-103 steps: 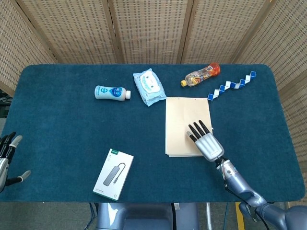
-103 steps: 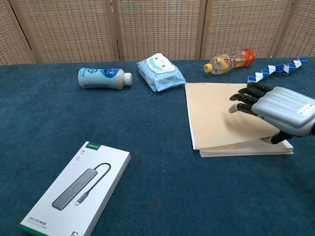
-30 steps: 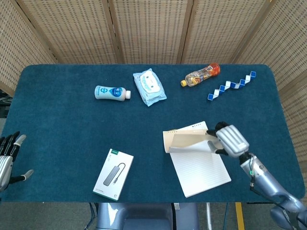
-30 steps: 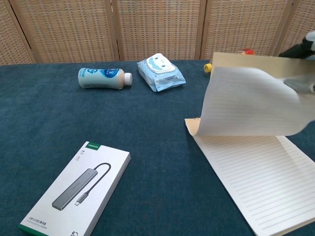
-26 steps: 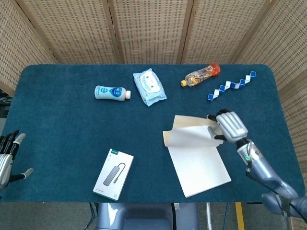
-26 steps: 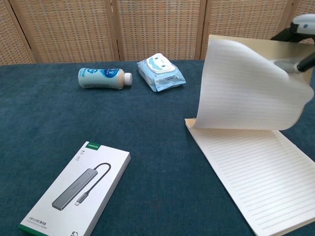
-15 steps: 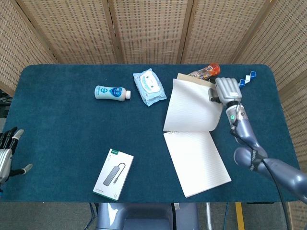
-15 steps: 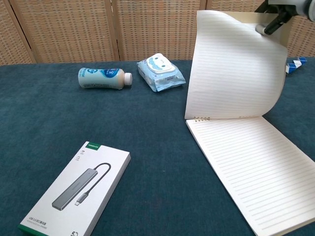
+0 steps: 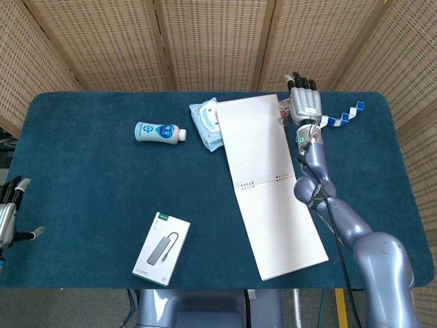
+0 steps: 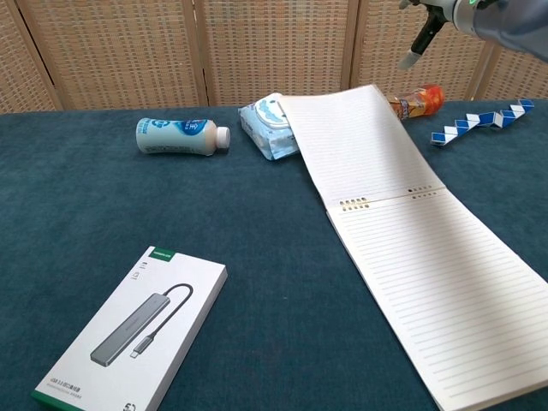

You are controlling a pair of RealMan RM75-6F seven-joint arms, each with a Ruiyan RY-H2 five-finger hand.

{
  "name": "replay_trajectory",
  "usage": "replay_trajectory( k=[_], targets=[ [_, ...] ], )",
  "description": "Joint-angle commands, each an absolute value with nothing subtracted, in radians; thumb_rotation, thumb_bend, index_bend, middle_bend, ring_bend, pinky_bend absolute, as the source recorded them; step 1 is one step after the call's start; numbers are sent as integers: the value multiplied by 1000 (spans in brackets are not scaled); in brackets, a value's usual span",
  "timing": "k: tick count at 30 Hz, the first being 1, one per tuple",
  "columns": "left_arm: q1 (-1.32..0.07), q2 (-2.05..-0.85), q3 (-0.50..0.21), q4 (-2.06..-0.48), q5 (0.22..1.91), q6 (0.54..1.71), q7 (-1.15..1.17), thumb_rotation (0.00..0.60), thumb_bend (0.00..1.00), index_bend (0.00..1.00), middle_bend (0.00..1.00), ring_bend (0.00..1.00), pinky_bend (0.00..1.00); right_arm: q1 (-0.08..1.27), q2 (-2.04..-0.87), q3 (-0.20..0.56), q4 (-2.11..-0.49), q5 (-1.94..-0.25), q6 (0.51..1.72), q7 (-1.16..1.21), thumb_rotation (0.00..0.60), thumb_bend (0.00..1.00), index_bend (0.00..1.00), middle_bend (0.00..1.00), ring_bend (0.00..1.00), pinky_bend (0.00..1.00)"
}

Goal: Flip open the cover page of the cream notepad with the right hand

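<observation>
The cream notepad lies open near the table's right. Its lined page [image 9: 283,225] [image 10: 437,282] faces up. The flipped cover [image 9: 249,140] [image 10: 360,141] lies back past the spiral, with its far edge resting over the wipes pack. My right hand [image 9: 305,102] [image 10: 441,17] is raised beyond the cover's far right corner. Its fingers are straight and apart, and it holds nothing. My left hand [image 9: 8,212] hangs off the table's near left edge, fingers spread and empty.
A white milk bottle [image 9: 159,132] [image 10: 180,136] lies at the far left. The blue wipes pack [image 9: 205,123] [image 10: 270,120] is partly under the cover. An orange drink bottle [image 10: 417,100] and a blue-white twist toy [image 9: 339,117] [image 10: 479,122] lie far right. A boxed USB hub [image 9: 161,248] [image 10: 133,338] sits near left.
The cover went from standing upright to lying flat on the far side. My right hand let go of it and moved up toward the far edge.
</observation>
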State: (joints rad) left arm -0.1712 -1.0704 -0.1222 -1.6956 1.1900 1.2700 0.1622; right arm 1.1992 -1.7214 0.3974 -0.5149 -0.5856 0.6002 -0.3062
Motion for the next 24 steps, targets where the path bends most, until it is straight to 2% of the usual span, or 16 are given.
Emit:
replay_trajectory(
  k=[1,2,6,10,17,20,24],
  targets=[
    [-169,-1067,-120,-1696,1196,1278,152,600,0,0,0,0,0,1213,-1766,411,-453,-631,610,-265,600,0,0,0,0,0],
    [-166,-1066,-119,-1697,1200,1283,149,600,0,0,0,0,0,1206,-1765,410,-455,-650,626,-251,600,0,0,0,0,0],
    [-153,-1061,-108,-1706,1237,1315,134,600,0,0,0,0,0,1141,-1742,361,-498,-783,825,-223,600,0,0,0,0,0],
    [-142,-1060,-91,-1707,1284,1341,121,600,0,0,0,0,0,1016,-1632,307,-716,-912,984,-134,600,0,0,0,0,0],
    [-122,-1070,-66,-1690,1369,1398,98,600,0,0,0,0,0,710,-1401,114,-1157,-1205,1357,-48,600,0,0,0,0,0],
    [-118,-1069,-54,-1687,1399,1408,87,600,0,0,0,0,0,600,-1358,46,-1260,-1291,1487,-30,600,0,0,0,0,0],
    [-112,-1069,-40,-1678,1433,1419,67,600,0,0,0,0,0,467,-1310,-53,-1362,-1394,1602,-12,600,0,0,0,0,0]
  ],
)
